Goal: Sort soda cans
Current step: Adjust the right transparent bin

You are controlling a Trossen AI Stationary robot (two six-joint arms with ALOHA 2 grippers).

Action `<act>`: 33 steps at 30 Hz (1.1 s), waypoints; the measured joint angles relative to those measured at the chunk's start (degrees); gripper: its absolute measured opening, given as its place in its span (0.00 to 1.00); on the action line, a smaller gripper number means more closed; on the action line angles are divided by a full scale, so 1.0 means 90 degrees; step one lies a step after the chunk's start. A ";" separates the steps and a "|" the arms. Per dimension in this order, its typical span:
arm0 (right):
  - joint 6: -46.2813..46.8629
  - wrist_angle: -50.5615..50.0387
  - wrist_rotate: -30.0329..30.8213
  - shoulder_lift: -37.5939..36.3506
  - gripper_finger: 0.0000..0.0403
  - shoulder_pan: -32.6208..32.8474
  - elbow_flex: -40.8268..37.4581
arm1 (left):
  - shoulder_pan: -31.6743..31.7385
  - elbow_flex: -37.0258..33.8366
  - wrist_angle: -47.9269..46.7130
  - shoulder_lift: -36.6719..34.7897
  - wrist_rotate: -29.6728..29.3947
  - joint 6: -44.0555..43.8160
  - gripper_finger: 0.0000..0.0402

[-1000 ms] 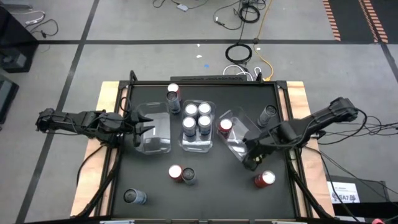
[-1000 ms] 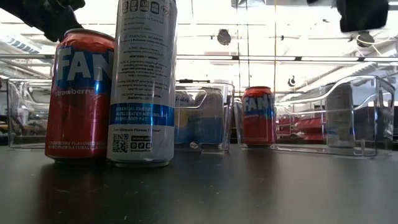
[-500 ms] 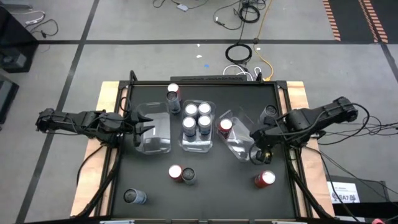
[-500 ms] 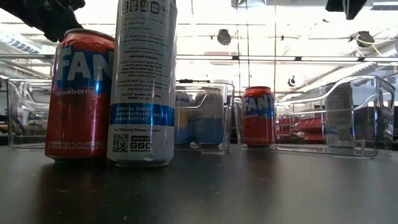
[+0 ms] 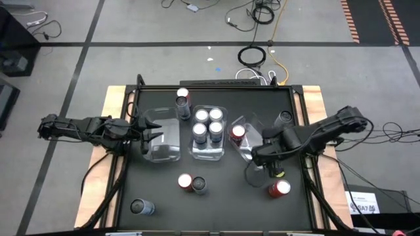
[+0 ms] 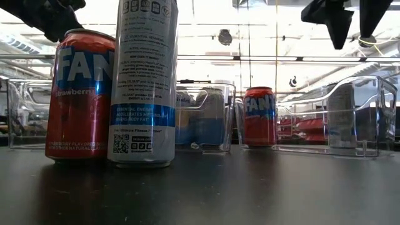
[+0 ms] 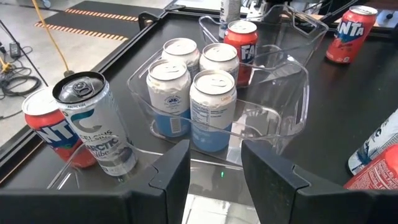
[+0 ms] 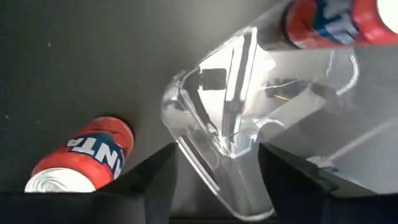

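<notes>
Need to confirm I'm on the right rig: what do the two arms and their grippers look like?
Both arms are dark, jointed and slender, with black cables trailing off the table sides. The left gripper and right gripper each end in two matte black, flat, angular fingers. A yellow mark is visible on the right gripper.

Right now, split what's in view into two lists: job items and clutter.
Job:
red Fanta can on the table
four blue-silver cans in the middle bin
right gripper, open over the tilted bin

Lying about:
cable coil on the floor
</notes>
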 joint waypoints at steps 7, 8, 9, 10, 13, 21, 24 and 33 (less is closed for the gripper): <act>-0.0375 0.0206 -0.0204 0.0421 0.55 0.0143 -0.0002 | 0.0000 0.0000 0.0002 0.0000 0.0000 -0.0006 0.39; -0.0382 0.0271 -0.0286 0.0421 0.54 0.0144 -0.0002 | 0.0001 0.0000 0.0002 0.0000 0.0000 -0.0032 0.39; -0.0379 0.0339 -0.0369 0.0416 0.53 0.0144 -0.0014 | 0.0000 0.0000 0.0002 0.0000 0.0000 -0.0080 0.39; -0.0348 0.0436 -0.0409 0.0412 0.52 0.0144 -0.0058 | 0.0000 0.0000 0.0002 0.0000 0.0000 -0.0145 0.39; -0.0276 0.0702 -0.0528 0.0387 0.50 0.0164 -0.0303 | 0.0000 0.0000 0.0002 0.0000 0.0093 -0.0165 0.39; -0.0092 0.1243 -0.0537 0.0380 0.50 0.0324 -0.1038 | 0.0002 0.0000 0.0000 0.0000 0.0178 -0.0166 0.39; -0.0024 0.1422 -0.0532 0.0377 0.50 0.0348 -0.1307 | 0.0000 0.0000 0.0002 0.0000 0.0194 -0.0168 0.39; 0.0124 0.1619 -0.0530 0.0377 0.36 0.0352 -0.1910 | 0.0000 0.0000 0.0002 0.0000 0.0194 -0.0165 0.39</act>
